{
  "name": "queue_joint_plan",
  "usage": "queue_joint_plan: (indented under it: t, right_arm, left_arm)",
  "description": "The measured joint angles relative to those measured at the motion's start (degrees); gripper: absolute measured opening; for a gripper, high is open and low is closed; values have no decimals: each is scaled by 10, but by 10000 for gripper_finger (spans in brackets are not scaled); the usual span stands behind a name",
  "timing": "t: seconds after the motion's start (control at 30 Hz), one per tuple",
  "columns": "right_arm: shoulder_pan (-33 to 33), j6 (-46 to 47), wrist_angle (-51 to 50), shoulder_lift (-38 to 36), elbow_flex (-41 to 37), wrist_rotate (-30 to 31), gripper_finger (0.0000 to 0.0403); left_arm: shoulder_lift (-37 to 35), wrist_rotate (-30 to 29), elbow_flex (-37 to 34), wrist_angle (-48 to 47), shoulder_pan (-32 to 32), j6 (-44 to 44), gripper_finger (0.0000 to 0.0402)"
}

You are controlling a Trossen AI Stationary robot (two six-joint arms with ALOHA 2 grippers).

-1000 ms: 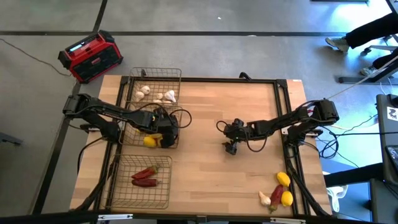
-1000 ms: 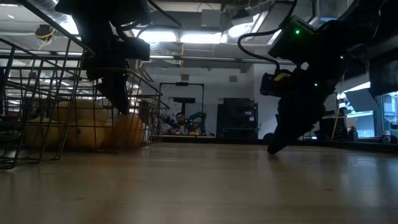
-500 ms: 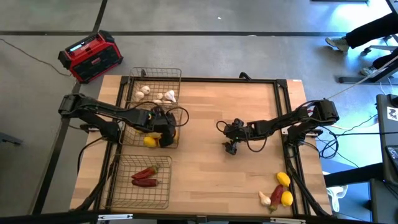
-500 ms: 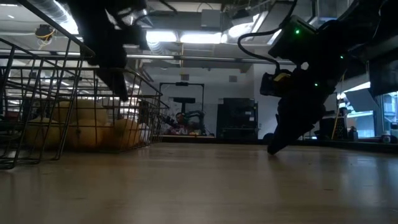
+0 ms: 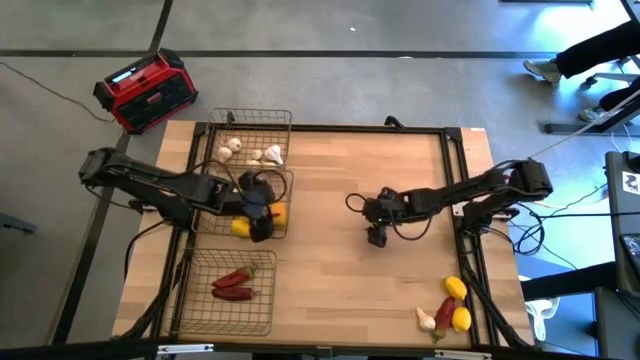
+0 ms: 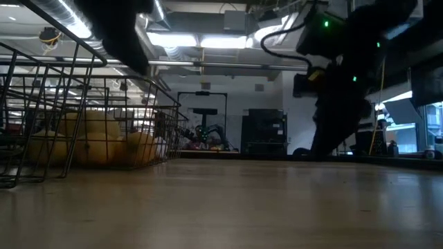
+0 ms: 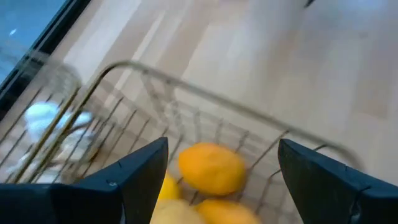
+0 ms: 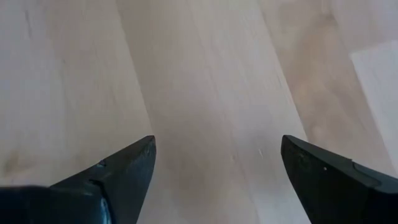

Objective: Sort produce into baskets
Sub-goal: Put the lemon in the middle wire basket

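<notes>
- Nearest you, at the table's front right corner, the unsorted pile (image 5: 447,306) lay: two lemons, a garlic bulb and a red chili, touching one another. The chili's long axis ran roughly front to back, slightly slanted; I could not tell which end was the stem.
- At front left, the wire basket (image 5: 195,322) held two red chilies (image 5: 233,284), lying side by side with their long axes across the table, tilted a little.
- Further back, your left gripper (image 5: 258,214) hung over the middle basket (image 5: 286,180), its fingers (image 7: 137,177) wide apart and empty, with lemons and an orange citrus (image 7: 211,168) lying loose beneath it. My judgement: the drop was done, so you should have lifted straight up until clear of the wire rim before swinging away, or a finger could have caught the mesh.
- At the same depth, your right gripper (image 5: 376,236) hovered over bare wood at the table's centre, jaws spread wide on nothing, well apart from the pile. It was the arm better placed for the next pick.
- Farthest back, the third basket (image 5: 281,120) held whitish garlic bulbs (image 5: 250,152).
- Beyond the table, a red-and-black box (image 5: 145,90) stood on the floor.
</notes>
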Motion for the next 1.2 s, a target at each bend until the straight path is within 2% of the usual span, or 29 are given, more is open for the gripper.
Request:
queue_joint_plan:
  t: [0.23,0.37,0.47,0.57,0.73,1.2]
  right_arm:
    - [7,21,-184,-59,56,-34,342]
    - [28,56,-255,-87,71,-53,342]
    - [50,101,-305,-99,74,-98,342]
    - [80,163,-352,-103,74,-173,342]
    - [148,240,-393,-103,74,-238,342]
    - [295,484,-455,-101,74,-303,342]
  left_arm:
    - [10,-14,0,79,-43,31,299]
    - [10,-29,0,107,-62,46,299]
    - [10,-31,0,121,-70,56,299]
    - [10,-31,0,128,-74,58,299]
    - [11,-32,0,135,-74,63,299]
    - [11,-31,0,135,-74,72,299]
